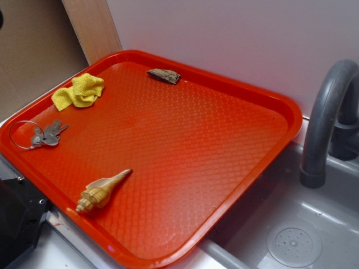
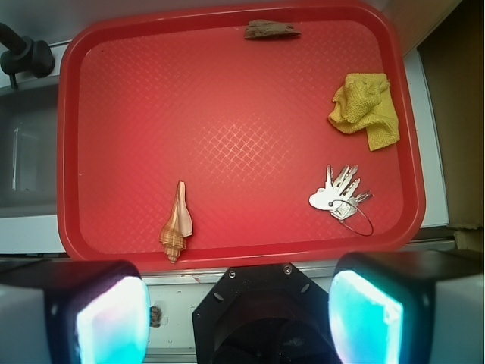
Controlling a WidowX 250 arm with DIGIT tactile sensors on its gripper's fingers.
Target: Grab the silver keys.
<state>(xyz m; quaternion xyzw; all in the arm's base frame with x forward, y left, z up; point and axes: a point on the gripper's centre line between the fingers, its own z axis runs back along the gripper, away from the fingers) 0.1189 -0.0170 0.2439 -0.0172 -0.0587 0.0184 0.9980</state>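
Near the red tray's (image 2: 227, 15) right edge in my wrist view, the silver keys (image 2: 339, 196) lie untouched below the yellow cloth (image 2: 364, 110); everything remains to do. My gripper (image 2: 239, 315) hangs high above the tray's near rim, jaws spread wide and empty.

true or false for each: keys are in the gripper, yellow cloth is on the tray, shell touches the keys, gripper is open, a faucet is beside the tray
1. The silver keys are in the gripper. False: they lie on the red tray, untouched.
2. The yellow cloth is on the tray. True.
3. The seashell touches the keys. False: bare tray separates them.
4. The gripper is open. True: its fingers stand wide apart, nothing between them.
5. A grey faucet stands beside the tray. True.
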